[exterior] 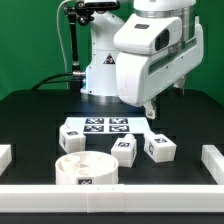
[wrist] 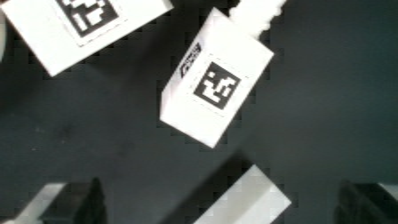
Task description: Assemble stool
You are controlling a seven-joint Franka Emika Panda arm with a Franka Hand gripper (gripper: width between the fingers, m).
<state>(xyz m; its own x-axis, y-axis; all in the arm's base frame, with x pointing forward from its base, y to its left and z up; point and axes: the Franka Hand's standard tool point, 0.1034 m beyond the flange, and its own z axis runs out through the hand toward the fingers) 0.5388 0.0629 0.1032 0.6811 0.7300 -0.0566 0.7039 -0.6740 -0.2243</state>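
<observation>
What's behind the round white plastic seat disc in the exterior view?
One short chunky white tagged leg, with the marker board beyond. The seat disc hides the black table just behind its rim.

The seat disc (exterior: 85,170), and the left leg (exterior: 73,140), middle leg (exterior: 124,148) and right leg (exterior: 158,150) as ordered in the exterior view, were coloured white and marked with black-and-white square tags. The white marker board (exterior: 100,127) was printed likewise. The table (exterior: 30,120) was coloured black.

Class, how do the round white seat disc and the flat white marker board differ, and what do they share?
The round white plastic seat disc is circular and thick-walled; the flat white marker board is thin and rectangular. The disc shows one tag on its side; the board shows several on top. Both are white.
</observation>
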